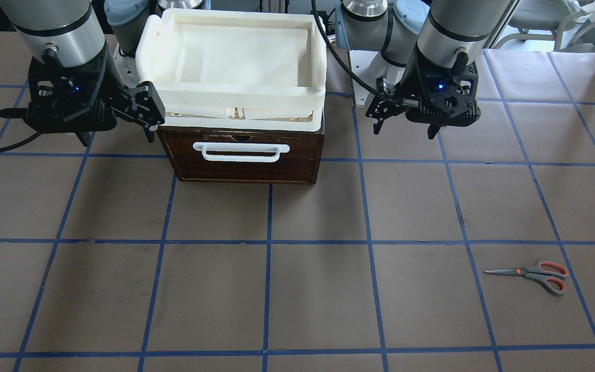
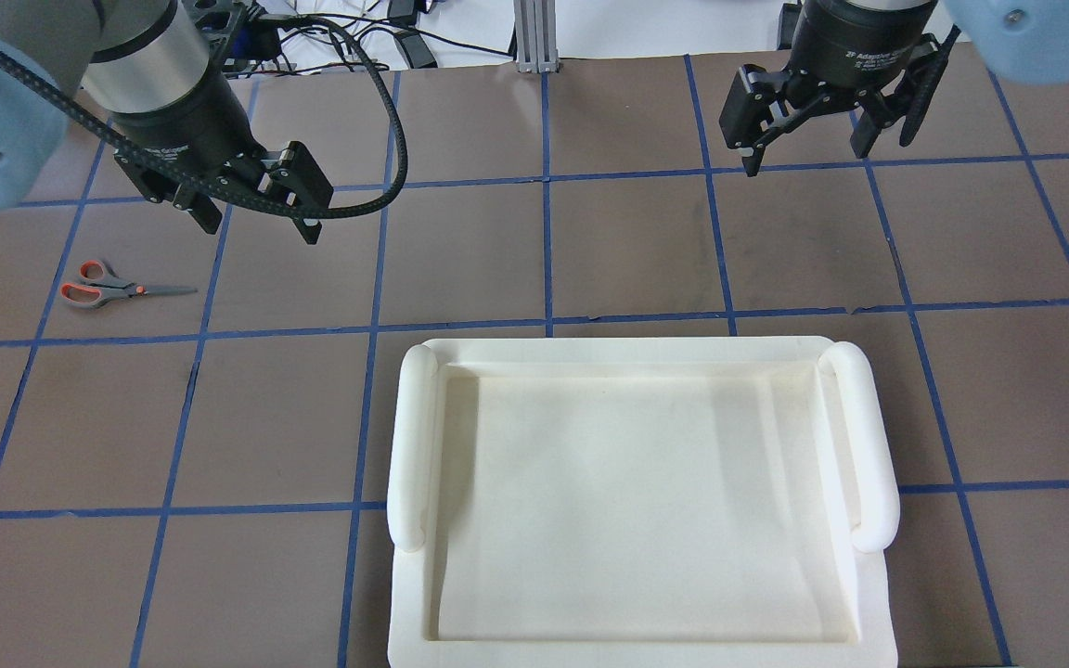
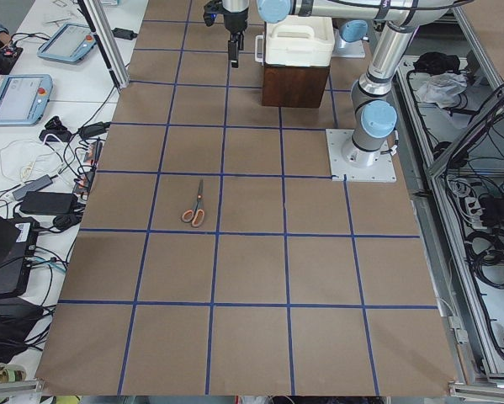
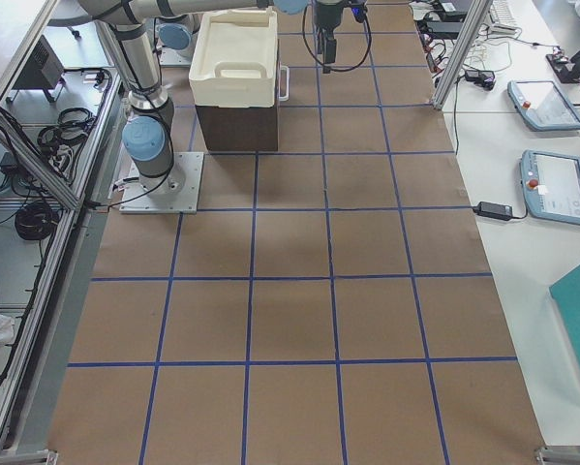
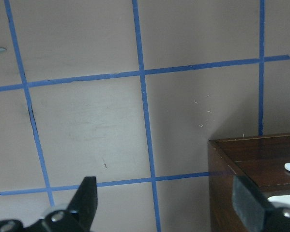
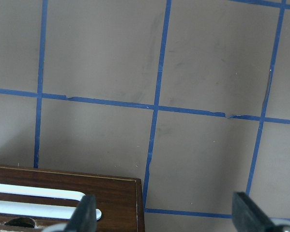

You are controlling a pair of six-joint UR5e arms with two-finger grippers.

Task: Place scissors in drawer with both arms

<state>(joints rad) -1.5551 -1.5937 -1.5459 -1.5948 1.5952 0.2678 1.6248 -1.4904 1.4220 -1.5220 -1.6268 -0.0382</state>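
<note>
Left claw [image 2: 261, 229] and right claw [image 2: 811, 160] agape

The drawer [image 1: 246, 168] front is dark brown wood with a glossy varnish. Its bar handle [image 1: 240, 151] looks like smooth white plastic. The tray [image 2: 409, 436] is matt cream plastic. The bench [image 1: 318, 294] has a matt brown cover, like paper. The scissors [image 1: 527, 272] have dull metal blades and plastic handles.
</note>
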